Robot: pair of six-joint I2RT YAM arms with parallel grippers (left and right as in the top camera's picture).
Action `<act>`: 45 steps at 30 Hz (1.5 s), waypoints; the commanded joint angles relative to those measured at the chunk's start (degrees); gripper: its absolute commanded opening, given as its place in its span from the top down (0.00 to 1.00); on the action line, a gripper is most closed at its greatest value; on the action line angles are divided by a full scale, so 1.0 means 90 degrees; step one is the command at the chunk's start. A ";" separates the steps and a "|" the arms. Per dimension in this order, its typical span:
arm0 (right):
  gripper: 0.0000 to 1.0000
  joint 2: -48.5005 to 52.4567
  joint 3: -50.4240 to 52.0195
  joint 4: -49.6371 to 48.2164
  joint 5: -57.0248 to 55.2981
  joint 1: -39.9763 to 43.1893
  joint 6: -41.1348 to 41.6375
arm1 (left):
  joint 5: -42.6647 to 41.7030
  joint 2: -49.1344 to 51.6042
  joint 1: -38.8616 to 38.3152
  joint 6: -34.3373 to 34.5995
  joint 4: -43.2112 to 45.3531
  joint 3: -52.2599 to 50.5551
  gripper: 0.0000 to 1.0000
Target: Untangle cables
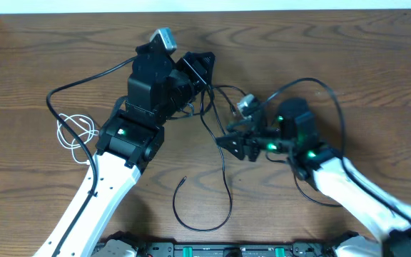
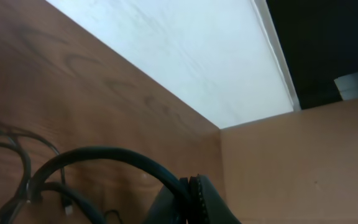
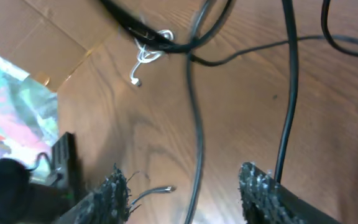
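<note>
Between right gripper (image 3: 185,186) jaws, black cable (image 3: 195,134), white cable (image 3: 145,55) well apart

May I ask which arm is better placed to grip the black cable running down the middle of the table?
Right. The right gripper, jaws open, straddles the black cable; the left gripper is shut and sits farther up the table.

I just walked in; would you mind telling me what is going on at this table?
Two robot arms are untangling cables on the table. The left gripper is shut high above the black cables; whether it holds one is unclear. The right gripper is open, a black strand running between its fingers. The white cable lies at the left.
</note>
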State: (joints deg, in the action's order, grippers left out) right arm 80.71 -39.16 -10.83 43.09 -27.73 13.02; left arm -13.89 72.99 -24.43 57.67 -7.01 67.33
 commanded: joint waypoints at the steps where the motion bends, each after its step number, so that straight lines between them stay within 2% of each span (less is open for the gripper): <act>1: 0.46 0.0668 -0.0056 -0.0593 -0.0007 -0.0177 -0.0041 | -0.0243 -0.0039 0.0027 0.0180 0.0058 0.0129 0.92; 9: 0.46 0.1107 -0.0056 -0.1124 -0.0160 -0.0466 -0.0046 | -0.0250 -0.0039 0.0027 0.0571 0.0204 0.0129 0.92; 18: 0.55 0.1154 -0.0058 -0.1885 -0.0461 -0.0576 0.0075 | -0.0729 -0.0039 0.0027 0.0726 0.0243 0.0129 0.92; 22: 0.69 0.1154 -0.0063 -0.2042 -0.0461 -0.0576 0.0080 | -0.0741 -0.0039 0.0027 0.0726 0.0240 0.0129 0.92; 24: 0.81 0.1154 -0.0063 -0.2038 -0.0461 -0.0576 0.0075 | -0.0741 -0.0039 0.0027 0.0724 0.0243 0.0129 0.92; 26: 0.98 0.1154 -0.0063 -0.2033 -0.0461 -0.0576 0.0075 | -0.0743 -0.0039 0.0027 0.0724 0.0240 0.0129 0.92; 30: 0.99 0.1146 -0.0063 -0.1953 -0.0461 -0.0520 0.0080 | -0.0670 -0.0039 0.0032 0.0690 0.0243 0.0129 0.92; 34: 0.99 0.0780 -0.0063 -0.1268 -0.0464 -0.0226 0.0100 | -0.0061 -0.0036 0.0160 0.0056 0.0238 0.0129 0.92; 39: 0.99 -0.0678 -0.0063 0.0544 -0.0605 0.0641 0.0070 | 0.1197 -0.0005 0.0678 -0.0481 0.0243 0.0129 0.92; 45: 0.99 -0.3007 -0.0063 0.3196 -0.2421 0.2450 -0.0102 | 0.1501 0.0192 0.1523 -0.0478 0.0415 0.0129 0.92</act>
State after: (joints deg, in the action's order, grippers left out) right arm 60.64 -39.68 12.69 32.27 -11.75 13.21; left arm -5.56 73.58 -14.06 55.77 -4.58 67.33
